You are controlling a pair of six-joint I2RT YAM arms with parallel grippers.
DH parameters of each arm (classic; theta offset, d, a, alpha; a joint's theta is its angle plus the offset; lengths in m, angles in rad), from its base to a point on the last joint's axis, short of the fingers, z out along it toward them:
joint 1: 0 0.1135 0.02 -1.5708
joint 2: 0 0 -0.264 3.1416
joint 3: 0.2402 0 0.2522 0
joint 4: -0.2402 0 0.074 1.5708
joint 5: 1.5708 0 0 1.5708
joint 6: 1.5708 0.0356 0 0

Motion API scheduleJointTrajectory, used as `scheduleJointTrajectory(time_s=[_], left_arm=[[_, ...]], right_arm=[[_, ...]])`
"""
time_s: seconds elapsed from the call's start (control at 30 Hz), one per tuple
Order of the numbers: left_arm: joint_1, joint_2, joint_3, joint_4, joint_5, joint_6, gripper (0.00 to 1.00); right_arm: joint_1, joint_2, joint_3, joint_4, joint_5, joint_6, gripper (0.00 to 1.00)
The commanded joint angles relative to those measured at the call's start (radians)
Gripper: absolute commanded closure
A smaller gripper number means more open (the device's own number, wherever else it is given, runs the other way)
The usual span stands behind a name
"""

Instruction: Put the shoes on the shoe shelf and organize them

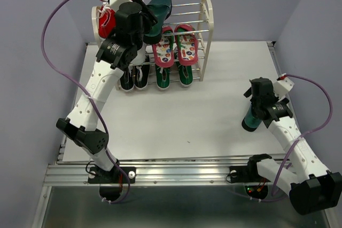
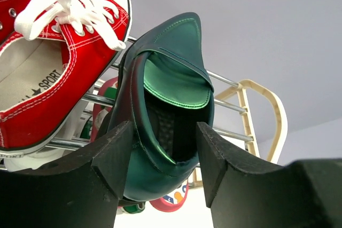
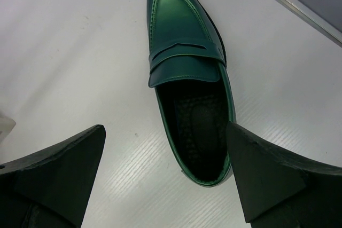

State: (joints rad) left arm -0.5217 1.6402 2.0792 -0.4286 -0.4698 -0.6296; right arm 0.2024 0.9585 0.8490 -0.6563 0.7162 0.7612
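Observation:
The shoe shelf [image 1: 207,20] stands at the back of the table. My left gripper [image 1: 148,28] is at its top tier, opening around the heel end of a glossy dark-green heel [image 1: 159,2], which tilts toe-up over the top rods [image 2: 160,105]. The red-strapped flip-flops [image 1: 175,49] lean on the middle tier. Green sneakers [image 1: 185,76] sit on the bottom tier. The second dark-green heel [image 3: 181,41] lies on the table at the right [image 1: 249,122]. My right gripper [image 1: 255,111] hovers over its back end, open wide, its right finger [image 3: 267,174] overlapping the shoe's rim.
Red sneakers [image 2: 48,78] fill the top tier's left side, right beside the tilted heel. Dark sneakers [image 1: 133,78] sit on the bottom tier's left. The cream side frame [image 2: 278,116] shows beyond the heel. Purple walls close in on three sides.

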Motion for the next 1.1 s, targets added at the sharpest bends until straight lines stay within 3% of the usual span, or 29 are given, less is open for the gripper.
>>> scheduleJointTrajectory(time_s=[0.0, 0.6, 0.83, 0.93, 1.0, 1.07], left_arm=[[0.0, -0.04, -0.018, 0.056, 0.042, 0.01, 0.38], [-0.001, -0.089, -0.08, 0.145, 0.24, 0.048, 0.35], [0.0, -0.124, -0.099, 0.113, 0.226, 0.102, 0.25], [0.0, -0.181, -0.133, 0.123, 0.221, 0.14, 0.16], [-0.001, -0.221, -0.168, 0.14, 0.218, 0.154, 0.01], [-0.001, -0.313, -0.256, 0.169, 0.209, 0.174, 0.01]], right_arm=[[-0.008, -0.003, -0.002, 0.046, 0.0, -0.014, 0.0], [-0.008, -0.027, 0.021, 0.046, -0.204, -0.068, 0.0], [-0.008, -0.03, 0.038, -0.035, -0.244, -0.056, 0.0], [-0.008, -0.021, 0.051, -0.106, -0.232, -0.046, 0.0], [-0.008, -0.01, 0.065, -0.166, -0.204, -0.033, 0.0], [-0.008, -0.014, 0.073, -0.218, -0.163, -0.011, 0.0]])
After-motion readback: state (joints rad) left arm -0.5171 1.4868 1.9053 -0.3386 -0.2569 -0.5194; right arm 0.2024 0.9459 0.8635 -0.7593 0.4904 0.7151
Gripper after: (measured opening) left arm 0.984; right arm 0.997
